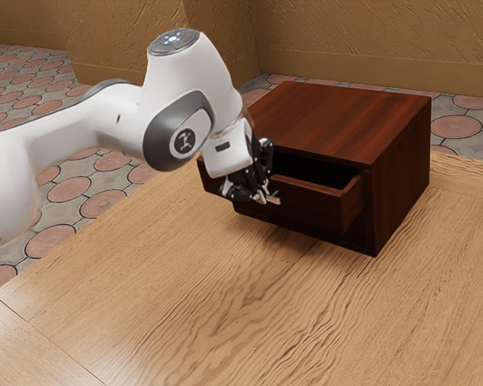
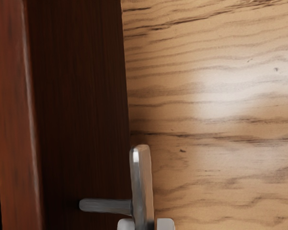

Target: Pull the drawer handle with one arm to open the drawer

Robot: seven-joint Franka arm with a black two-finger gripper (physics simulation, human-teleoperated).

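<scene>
White arm [image 1: 96, 133] stretches across, fingers [image 1: 243, 191] seemingly clamping drawer handle [image 2: 141, 184].

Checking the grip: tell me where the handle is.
The handle sticks out from the drawer front, mid exterior view, at the gripper, left of the cabinet.

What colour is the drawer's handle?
Shiny silver-grey, like metal. The handle shows best in the wrist view, against the dark reddish-brown wood.
</scene>
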